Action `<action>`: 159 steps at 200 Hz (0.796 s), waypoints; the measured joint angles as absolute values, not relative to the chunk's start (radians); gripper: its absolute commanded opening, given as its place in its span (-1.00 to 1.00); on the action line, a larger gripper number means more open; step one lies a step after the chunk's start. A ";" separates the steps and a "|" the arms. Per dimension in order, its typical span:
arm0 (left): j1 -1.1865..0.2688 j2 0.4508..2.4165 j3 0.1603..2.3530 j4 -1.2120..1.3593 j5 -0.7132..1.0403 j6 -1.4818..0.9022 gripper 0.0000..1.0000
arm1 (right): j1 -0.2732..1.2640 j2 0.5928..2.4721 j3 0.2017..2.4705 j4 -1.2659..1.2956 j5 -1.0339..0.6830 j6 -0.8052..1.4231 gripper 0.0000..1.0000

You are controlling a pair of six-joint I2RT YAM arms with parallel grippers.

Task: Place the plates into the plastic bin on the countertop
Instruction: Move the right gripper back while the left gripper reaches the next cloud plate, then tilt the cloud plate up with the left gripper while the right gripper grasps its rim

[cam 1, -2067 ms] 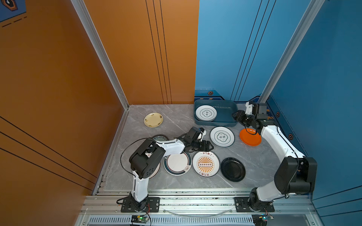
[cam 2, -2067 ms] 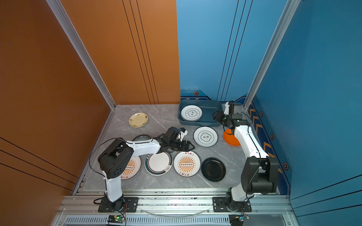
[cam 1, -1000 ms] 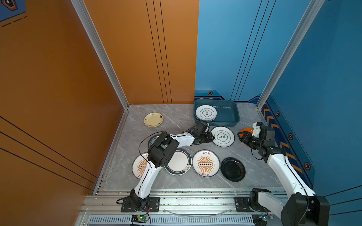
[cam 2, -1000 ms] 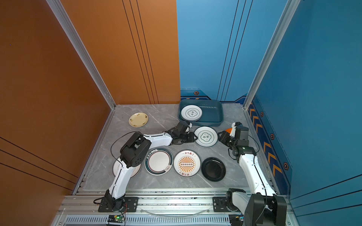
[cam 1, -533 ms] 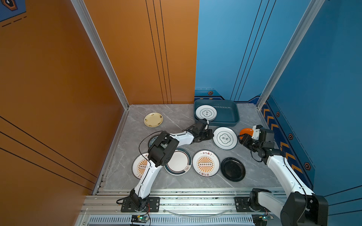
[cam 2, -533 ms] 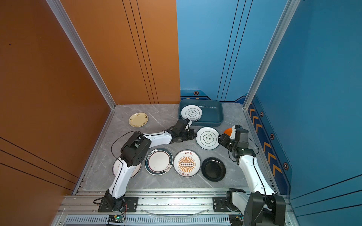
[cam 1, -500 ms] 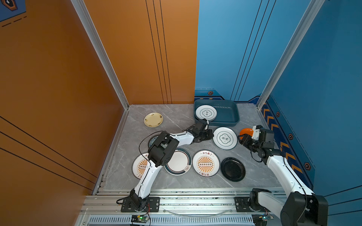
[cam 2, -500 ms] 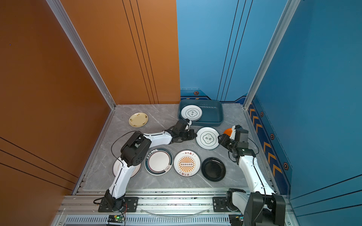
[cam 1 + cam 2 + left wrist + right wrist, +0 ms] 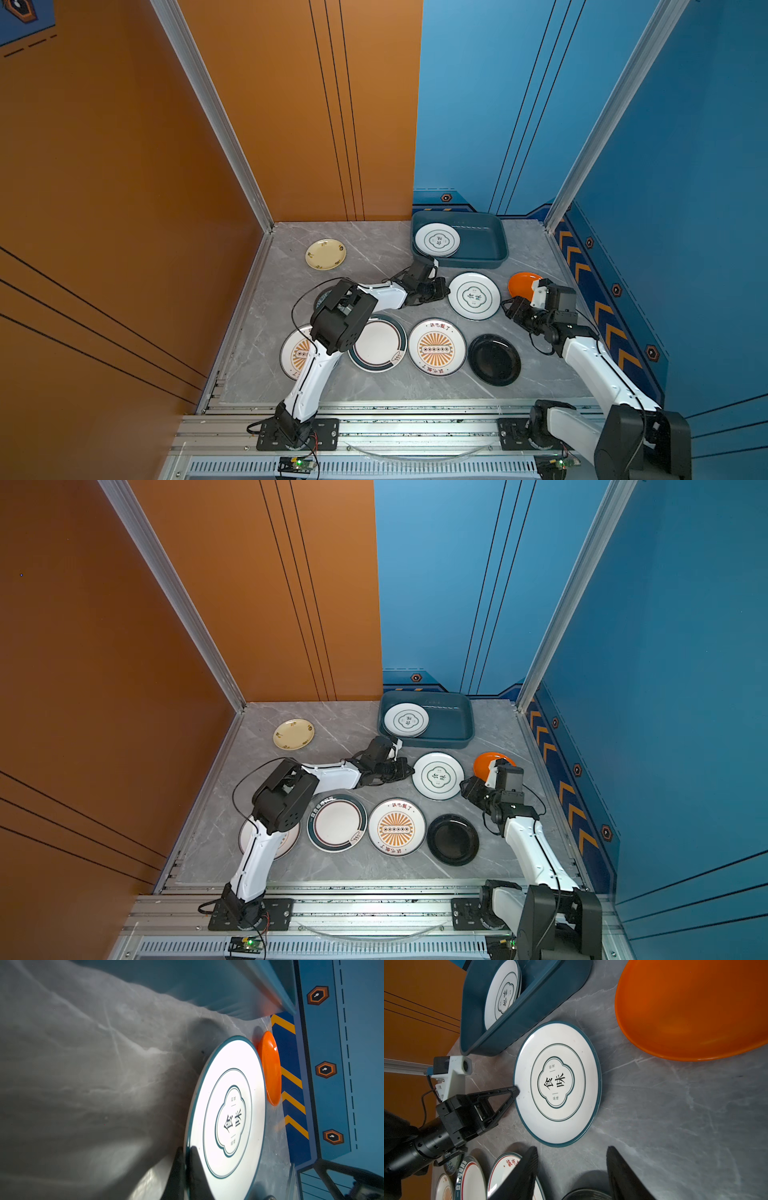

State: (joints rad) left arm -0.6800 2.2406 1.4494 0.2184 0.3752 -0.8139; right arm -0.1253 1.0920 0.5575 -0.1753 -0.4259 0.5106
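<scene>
Both top views, near to far. Closest to the front rail a row of four plates lies flat on the grey surface (image 9: pixel 395 386): left sunburst plate (image 9: pixel 296 353) half under the left arm (image 9: pixel 340 320), then teal-rimmed plate (image 9: pixel 376 343), centre sunburst plate (image 9: pixel 436 347) and black plate (image 9: pixel 494 359), side by side and nearly touching.

Next row back: a teal patterned plate (image 9: pixel 451 1164), mostly hidden under the left arm. The left gripper (image 9: pixel 445 289) is at the left edge of the emblem plate (image 9: pixel 473 296). In the left wrist view its fingers (image 9: pixel 178 1167) are pinched together on that plate's rim, one on each face. The right wrist view shows the same, tip on the rim (image 9: pixel 517 1091). Cannot tell if the plate is off the surface.

The right gripper (image 9: pixel 513 309) sits just right of the emblem plate, between the black plate and the orange plate (image 9: pixel 521 282). Its jaws are spread apart in the right wrist view (image 9: pixel 572 1148), with nothing between them. The orange plate is close to the right wall.

Further back, the yellow plate (image 9: pixel 325 254) lies alone on the far left, well apart from the rest. The plastic bin (image 9: pixel 500 245) stands against the back wall, just beyond the emblem plate. A stack of emblem plates (image 9: pixel 436 240) lies in its left half, and its right half is bare.
</scene>
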 measured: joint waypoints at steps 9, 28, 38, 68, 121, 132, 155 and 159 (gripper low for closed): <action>-0.675 2.217 1.419 0.218 0.384 -0.814 -1.00 | -0.128 1.093 0.558 -0.167 -0.446 0.510 0.36; -0.661 2.161 1.344 0.221 0.405 -0.815 -1.00 | -0.130 1.106 0.557 -0.138 -0.494 0.504 0.39; -0.651 2.134 1.310 0.221 0.417 -0.817 -1.00 | -0.130 1.119 0.553 -0.115 -0.520 0.505 0.42; -0.604 2.065 1.242 0.218 0.447 -0.817 -1.00 | -0.129 1.159 0.527 -0.038 -0.593 0.519 0.46; -0.546 1.999 1.222 0.229 0.485 -0.830 -1.00 | -0.063 1.215 0.526 0.076 -0.657 0.540 0.47; -0.544 1.996 1.222 0.242 0.497 -0.839 -1.00 | -0.048 1.222 0.526 0.093 -0.659 0.543 0.47; -0.544 1.992 1.217 0.256 0.517 -0.857 -1.00 | -0.022 1.240 0.526 0.116 -0.660 0.548 0.46; -0.544 1.990 1.215 0.257 0.520 -0.859 -1.00 | -0.019 1.243 0.526 0.120 -0.660 0.551 0.46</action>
